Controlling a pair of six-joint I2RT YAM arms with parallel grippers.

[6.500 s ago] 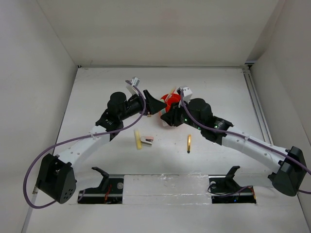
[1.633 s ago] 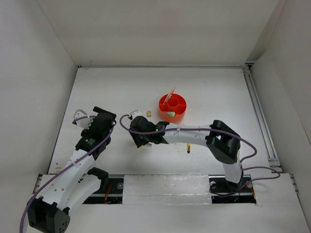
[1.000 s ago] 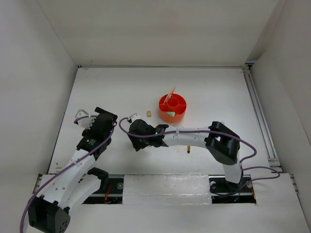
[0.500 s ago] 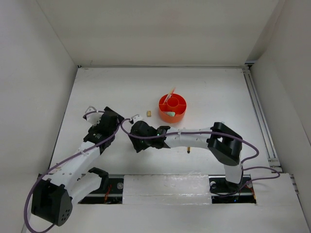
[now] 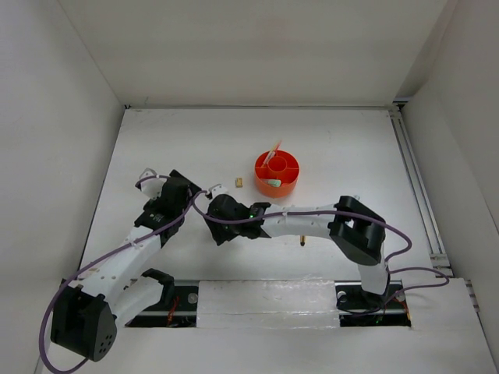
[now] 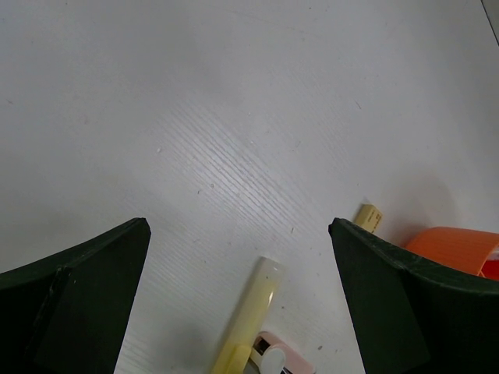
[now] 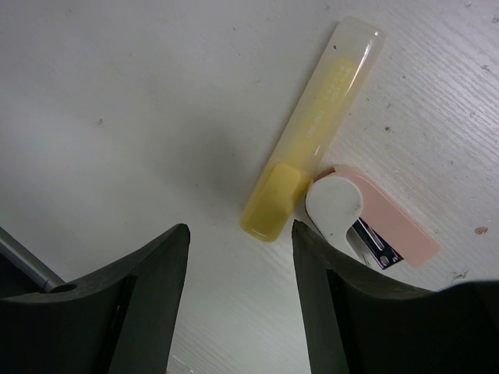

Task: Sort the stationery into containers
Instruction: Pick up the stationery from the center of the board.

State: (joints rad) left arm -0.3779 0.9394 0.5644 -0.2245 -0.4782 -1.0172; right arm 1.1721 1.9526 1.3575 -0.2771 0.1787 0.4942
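Right end effector (image 7: pixel 238 234), spread wide, hovers over the pale yellow marker (image 7: pixel 320 117) lying on the desk (image 7: pixel 117 93) against the pink-white stapler (image 7: pixel 398 234); I'd have it straddle the marker's barrel away from the stapler before closing.

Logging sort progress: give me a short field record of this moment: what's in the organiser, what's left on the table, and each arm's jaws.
organiser: orange, holds pink pen and green marker
loose on table: yellow marker, pink-white stapler right beside it, tan block, gold pen partly hidden under right arm
right gripper: jaws open, above marker and stapler
left gripper: jaws open, holding nothing
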